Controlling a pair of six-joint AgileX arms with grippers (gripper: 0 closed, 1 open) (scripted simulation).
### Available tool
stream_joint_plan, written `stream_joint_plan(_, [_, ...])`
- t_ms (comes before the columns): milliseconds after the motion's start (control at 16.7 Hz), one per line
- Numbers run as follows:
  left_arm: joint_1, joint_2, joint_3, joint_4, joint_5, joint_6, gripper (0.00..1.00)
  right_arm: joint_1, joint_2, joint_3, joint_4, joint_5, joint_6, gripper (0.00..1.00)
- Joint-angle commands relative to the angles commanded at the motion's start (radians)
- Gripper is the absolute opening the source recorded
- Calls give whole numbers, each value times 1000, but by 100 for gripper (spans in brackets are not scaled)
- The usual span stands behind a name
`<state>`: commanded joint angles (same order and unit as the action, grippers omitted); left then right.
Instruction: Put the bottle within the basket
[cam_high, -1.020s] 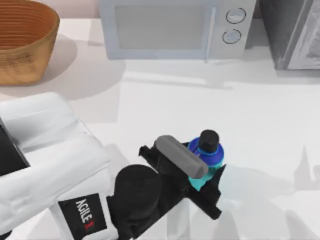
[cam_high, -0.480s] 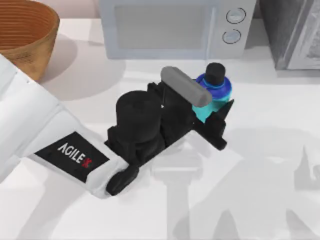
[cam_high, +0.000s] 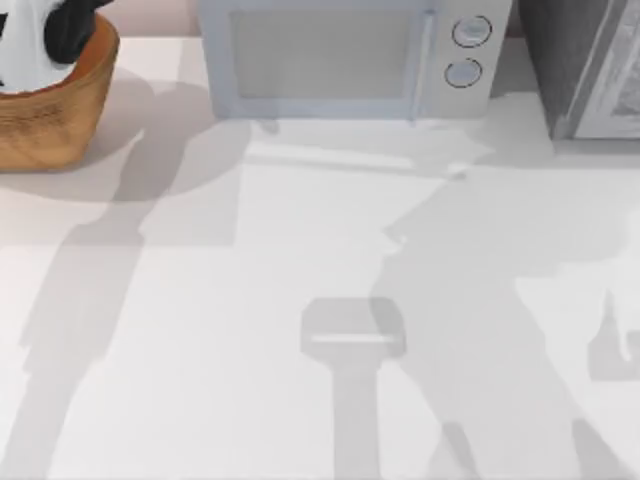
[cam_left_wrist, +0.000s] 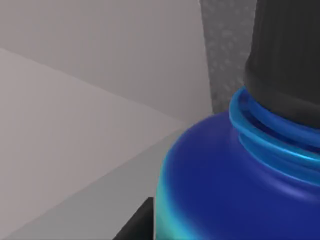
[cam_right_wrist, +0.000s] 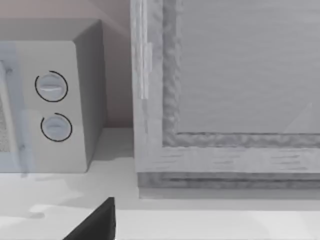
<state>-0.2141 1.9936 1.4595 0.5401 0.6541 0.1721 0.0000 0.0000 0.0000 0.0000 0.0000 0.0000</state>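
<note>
White table (cam_high: 250, 300), microwave (cam_high: 340, 60) at back; left gripper grips bottle (cam_left_wrist: 235, 190) above basket (cam_high: 50, 120).

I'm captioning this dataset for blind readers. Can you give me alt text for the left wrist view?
A squat bottle seen very close, with a dark blue shoulder, a cyan edge low on its side, bright blue neck rings and a ribbed black cap above. Behind it are pale grey surfaces and a speckled grey strip.
</note>
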Motion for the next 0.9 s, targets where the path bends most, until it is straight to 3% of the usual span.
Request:
stream_joint_plan(300, [378,38,263,-378,341,115,0,0,0,0,0,0,0,100])
stream_joint_plan(540, [602,70,326,-591,546,193,0,0,0,0,0,0,0,100])
stream_joint_plan(720, [677,78,321,-662,617,222,0,0,0,0,0,0,0,100])
stream_joint_plan(900, [681,78,319,-666,622,224,0,0,0,0,0,0,0,100])
